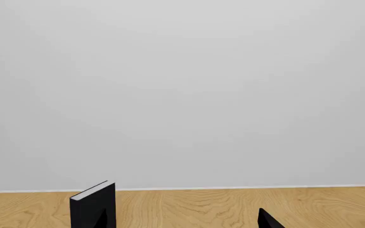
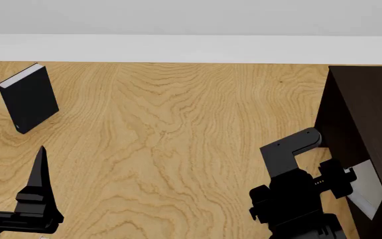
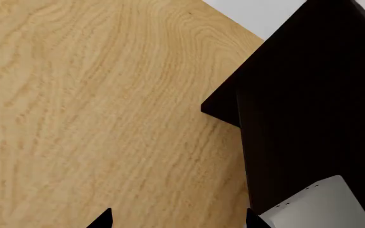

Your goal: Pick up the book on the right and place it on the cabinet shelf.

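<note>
Since right end effector (image 3: 177, 221) gapes empty beside it, book (image 2: 369, 191) judged already released on cabinet shelf (image 3: 309, 152), lower right of head frame. Left end effector (image 1: 182, 222) parted, idle. Black book (image 2: 28, 97) upright upper left on table (image 2: 177, 124).

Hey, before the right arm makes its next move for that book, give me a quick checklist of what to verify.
1. Right claw empty: ok, fingertips apart with nothing between them.
2. Left claw out of the way: ok, open and apart from the standing black book.
3. Target book found: cannot tell. The only grey book in view has small dark dots along its edge and sits at the cabinet.
4. Cabinet near the right arm: ok.
5. Shelf board visible: cannot tell, the inside is too dark.
</note>
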Available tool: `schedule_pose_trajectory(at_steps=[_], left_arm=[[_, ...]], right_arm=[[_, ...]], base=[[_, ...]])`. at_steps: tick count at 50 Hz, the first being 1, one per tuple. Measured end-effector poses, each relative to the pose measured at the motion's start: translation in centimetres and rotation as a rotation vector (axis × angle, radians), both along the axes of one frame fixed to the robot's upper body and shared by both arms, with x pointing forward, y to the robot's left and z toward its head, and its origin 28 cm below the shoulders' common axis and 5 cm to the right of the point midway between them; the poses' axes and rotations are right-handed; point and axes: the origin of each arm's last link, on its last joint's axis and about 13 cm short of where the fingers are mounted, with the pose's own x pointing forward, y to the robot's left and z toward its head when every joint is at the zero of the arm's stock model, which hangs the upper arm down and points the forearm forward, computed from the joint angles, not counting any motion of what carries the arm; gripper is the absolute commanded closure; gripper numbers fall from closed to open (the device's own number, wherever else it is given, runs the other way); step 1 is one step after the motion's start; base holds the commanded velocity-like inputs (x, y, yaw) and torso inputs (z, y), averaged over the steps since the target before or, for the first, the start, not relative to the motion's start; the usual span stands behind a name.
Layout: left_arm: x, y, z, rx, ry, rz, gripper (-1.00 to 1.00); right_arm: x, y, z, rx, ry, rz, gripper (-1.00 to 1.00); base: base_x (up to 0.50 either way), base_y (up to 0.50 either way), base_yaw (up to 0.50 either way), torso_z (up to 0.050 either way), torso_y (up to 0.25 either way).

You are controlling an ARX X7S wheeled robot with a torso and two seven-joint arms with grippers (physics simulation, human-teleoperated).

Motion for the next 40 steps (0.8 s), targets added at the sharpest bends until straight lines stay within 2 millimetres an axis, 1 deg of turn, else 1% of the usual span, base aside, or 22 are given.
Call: schedule_pose_trajectory(at_steps=[11,25,40], left_arm=[[0.0,-0.1,0.0,-0.001,-0.003,-0.001,-1.0],[0.0,-0.1,0.0,-0.002,-0.003,-0.001,-1.0],[0.2,-0.1,0.0,-0.003,-0.002,0.0,-1.0]], right_arm=[[-1.0,0.8,2.0,0.027,-0.079,0.046,-1.0],[-2.9,1.4,4.5,0.05,-0.185,0.08,-1.0],[-4.8,1.7,6.5,0.065,-0.276,0.095,-1.0]], base=[[0.0,0.0,0.0,0.0,0.0],[0.0,0.0,0.0,0.0,0.0],[0.0,0.0,0.0,0.0,0.0]])
